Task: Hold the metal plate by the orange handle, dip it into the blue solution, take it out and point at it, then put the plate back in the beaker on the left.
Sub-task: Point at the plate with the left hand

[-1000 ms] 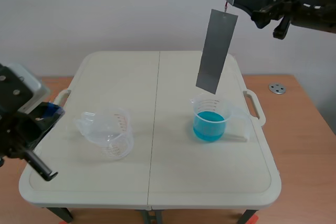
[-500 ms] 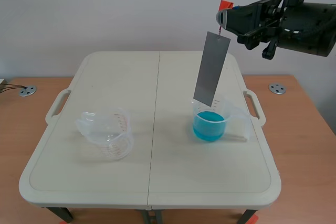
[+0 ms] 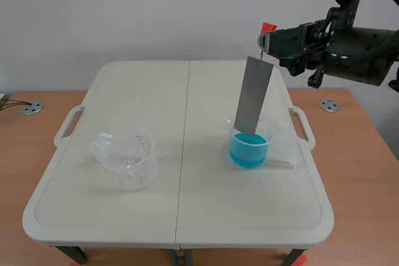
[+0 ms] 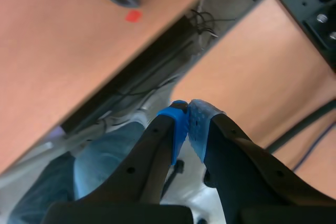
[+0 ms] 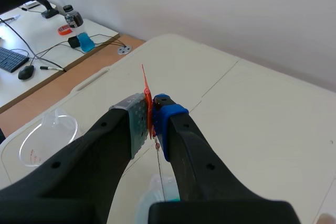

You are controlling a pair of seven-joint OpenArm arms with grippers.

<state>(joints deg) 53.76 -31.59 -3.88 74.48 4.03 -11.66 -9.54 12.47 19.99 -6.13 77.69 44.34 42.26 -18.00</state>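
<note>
Right wrist view: the right gripper (image 5: pixel 152 116) is pinching the orange handle (image 5: pixel 145 85). The metal plate (image 3: pixel 252 95) is hanging with its tip at the blue solution (image 3: pixel 248 152), so dipping is seemingly only beginning. The left gripper (image 4: pixel 187 106) is sitting closed, empty. Lifting out, pointing and returning to the left beaker (image 3: pixel 128 160) are remaining.

— What does the right gripper (image 5: pixel 149 109) hold?
— The orange handle (image 5: pixel 144 85), pinched between its pads. The metal plate (image 5: pixel 159 171) hangs edge-on beneath.
— And around it?
— The white table (image 5: pixel 252 114) below, with a clear beaker (image 5: pixel 42 140) beside the grey-padded finger.
</note>
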